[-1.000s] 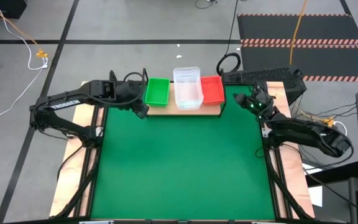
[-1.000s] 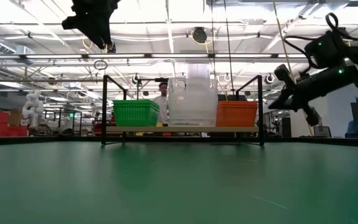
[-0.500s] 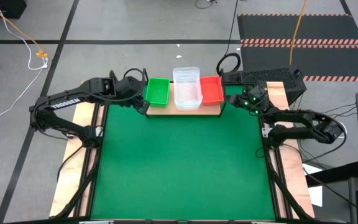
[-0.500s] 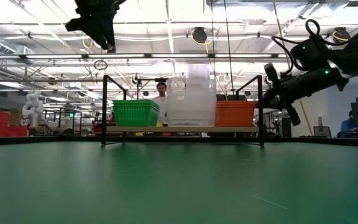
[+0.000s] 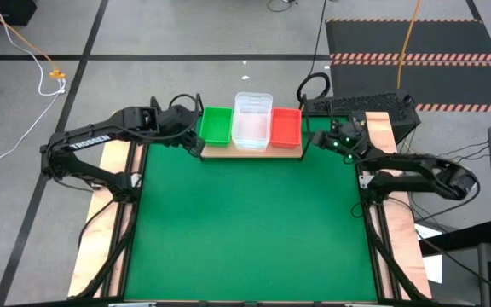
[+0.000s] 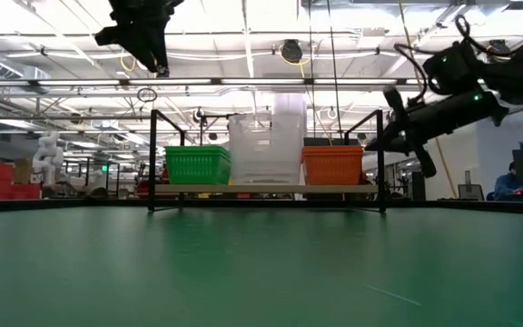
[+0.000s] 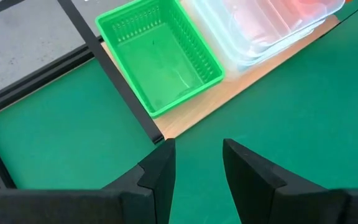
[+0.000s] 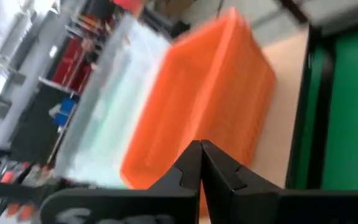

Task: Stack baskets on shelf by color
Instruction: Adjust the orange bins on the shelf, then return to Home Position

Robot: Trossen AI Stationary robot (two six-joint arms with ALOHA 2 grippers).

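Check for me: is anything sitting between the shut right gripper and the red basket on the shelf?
Nothing visible. The right gripper, shut, is right beside the red basket on the shelf, with only open space between.

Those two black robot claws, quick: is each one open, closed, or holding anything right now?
Left gripper: fingers open, holding nothing, near the small green plastic basket.
Right gripper: fingers closed, empty, beside the small red plastic basket.
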